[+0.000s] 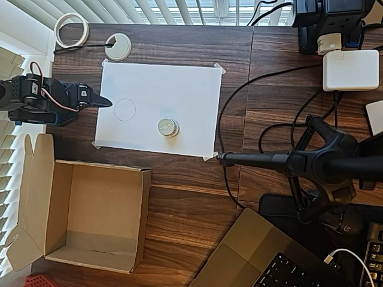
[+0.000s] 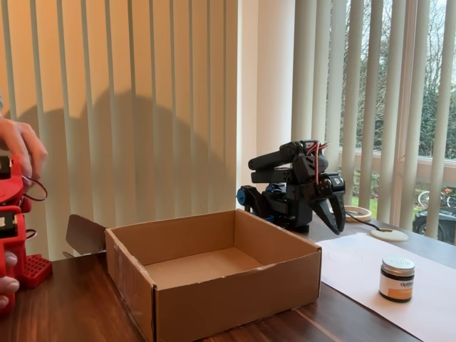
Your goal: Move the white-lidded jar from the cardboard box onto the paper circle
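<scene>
White paper sheet [image 1: 179,89] carries the jar [image 1: 168,127], upright, well to the right of the claw [image 1: 105,102] in the overhead view. Claw closed, holding nothing, tip at the sheet's left edge. Small drawn circle [image 1: 125,109] lies just right of the tip, bare. Cardboard box [image 1: 96,215] sits below the claw, open.

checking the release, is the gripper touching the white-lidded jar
Apart. The overhead view shows bare paper between the gripper and the white-lidded jar.
</scene>
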